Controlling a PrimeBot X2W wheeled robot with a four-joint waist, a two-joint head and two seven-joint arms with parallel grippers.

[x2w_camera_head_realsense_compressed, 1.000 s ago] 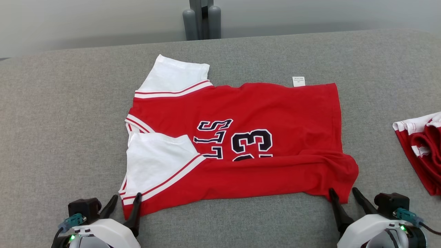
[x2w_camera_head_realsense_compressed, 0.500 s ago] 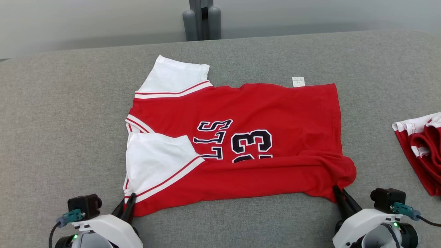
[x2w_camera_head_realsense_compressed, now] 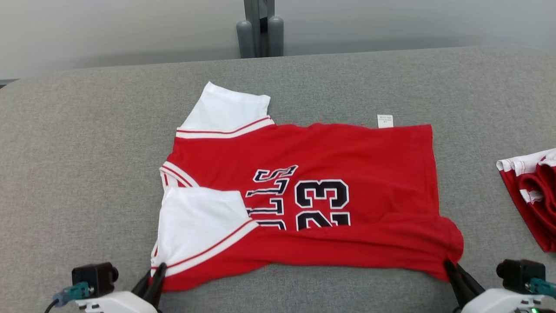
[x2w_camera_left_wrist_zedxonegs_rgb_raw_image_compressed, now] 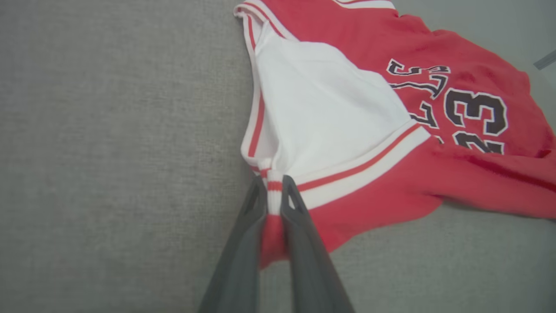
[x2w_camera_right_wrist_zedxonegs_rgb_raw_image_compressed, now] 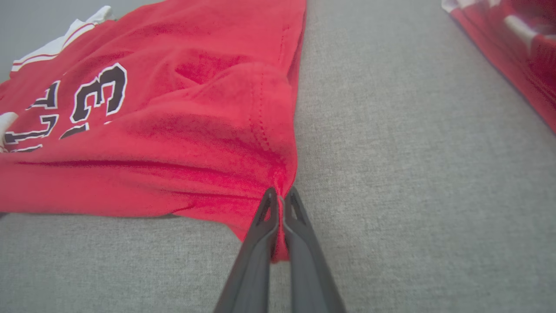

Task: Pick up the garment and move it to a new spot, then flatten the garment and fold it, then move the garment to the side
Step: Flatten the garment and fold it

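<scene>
The garment is a red jersey with white sleeves and dark number 23, spread sideways on the grey cushion, its near edge folded over. My left gripper is shut on the near left corner by the striped sleeve hem; the left wrist view shows its fingers pinching the red and white cloth. At the near right corner my right gripper is shut on the red hem, with the fabric bunched between the two dark fingers.
A second red and white garment lies crumpled at the right edge of the cushion, also visible as cloth in the right wrist view. A grey post stands behind the far edge. Bare grey cushion lies left of and beyond the jersey.
Both grippers closed from open onto the jersey's near corners. The near edge has been drawn slightly toward me, uncovering more of the number. The head camera has shifted.
</scene>
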